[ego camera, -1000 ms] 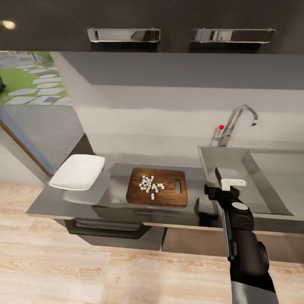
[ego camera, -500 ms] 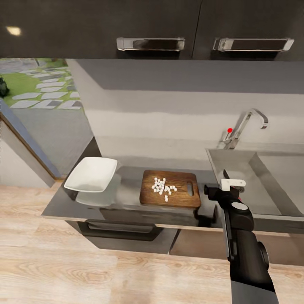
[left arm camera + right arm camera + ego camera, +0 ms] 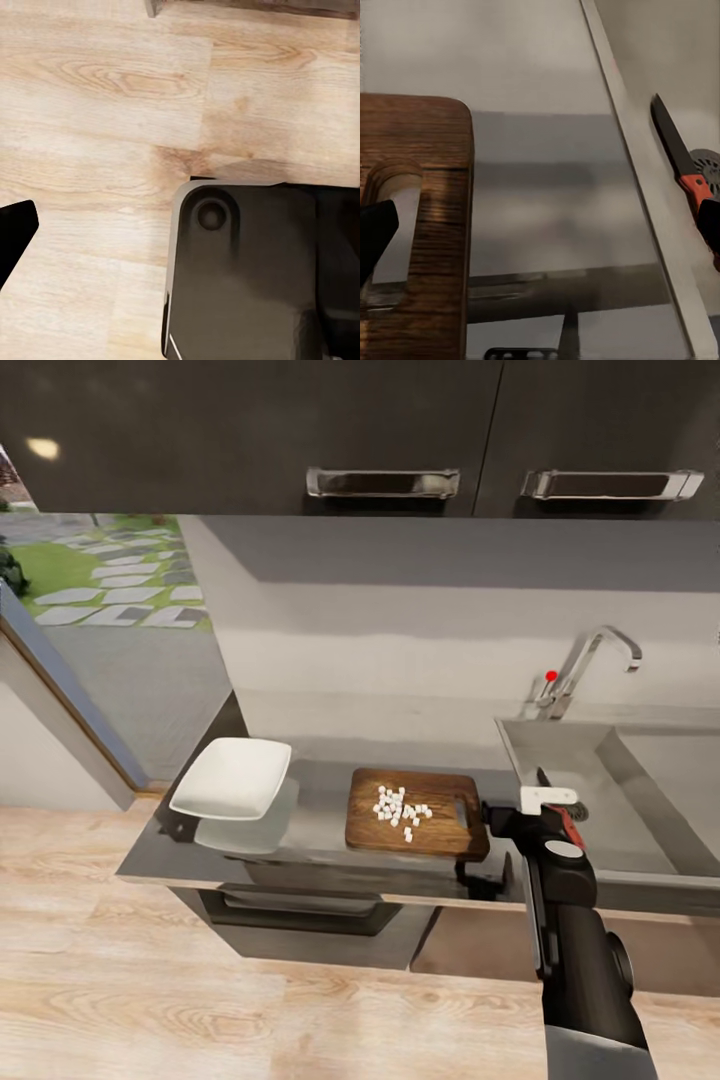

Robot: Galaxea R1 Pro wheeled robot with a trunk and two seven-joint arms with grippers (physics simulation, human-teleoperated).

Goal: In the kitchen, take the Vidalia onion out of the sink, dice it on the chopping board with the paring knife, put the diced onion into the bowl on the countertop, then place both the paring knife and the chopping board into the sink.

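Note:
The dark brown chopping board lies on the grey countertop with tiny white diced onion bits on it. Left of it stands the white squarish bowl. The sink is at the right, under its chrome tap. My right gripper hangs open over the counter strip between the board's handle end and the sink rim, holding nothing. The red-handled paring knife lies in the basin near the drain, and its blade pokes out past my wrist. My left gripper's one dark fingertip hangs over the floor.
Dark wall cabinets with chrome handles hang above the counter. A drawer front sits below the worktop edge. Pale wood floor lies before the counter, and a glass door opens onto a garden at the left. My own dark base is under the left wrist.
The whole head picture has shifted, so the camera moved: bowl, board and sink now sit further right and slightly lower. The right arm holds the same pose; the knife's red handle shows more.

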